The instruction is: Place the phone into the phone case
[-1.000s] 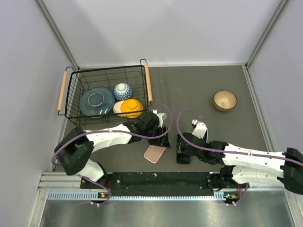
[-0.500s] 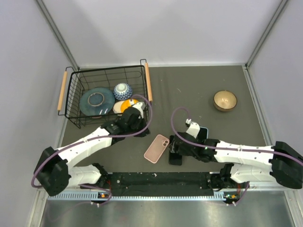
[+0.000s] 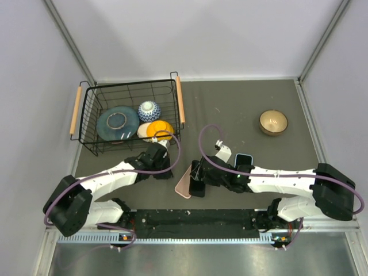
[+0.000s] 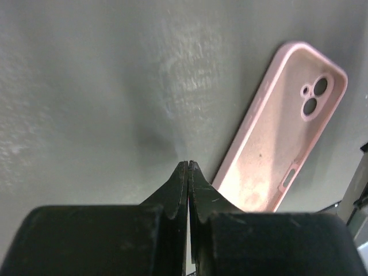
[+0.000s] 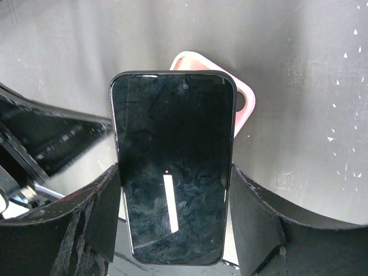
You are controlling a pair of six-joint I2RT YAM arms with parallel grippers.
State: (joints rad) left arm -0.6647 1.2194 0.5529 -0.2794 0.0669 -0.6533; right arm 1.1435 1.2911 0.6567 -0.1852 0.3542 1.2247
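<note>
The phone (image 5: 172,167) shows its glossy black screen in the right wrist view, and my right gripper (image 5: 175,215) is shut on its long edges. From above, the phone (image 3: 197,186) hangs tilted over the right side of the pink phone case (image 3: 183,185), which lies open side up on the dark table. A corner of the case (image 5: 244,109) peeks out behind the phone's top. My left gripper (image 4: 188,165) is shut and empty, its tips just left of the case (image 4: 287,138), whose camera cut-outs face up. From above, the left gripper (image 3: 168,171) sits beside the case's left edge.
A black wire basket (image 3: 86,118) with wooden handles holds plates and bowls at the back left. A tan bowl (image 3: 273,122) stands at the right. A black slab with a light blue rim (image 3: 243,159) lies behind my right arm.
My left gripper shut and drew back to the left. My right gripper carried the phone leftward until it came over the case.
</note>
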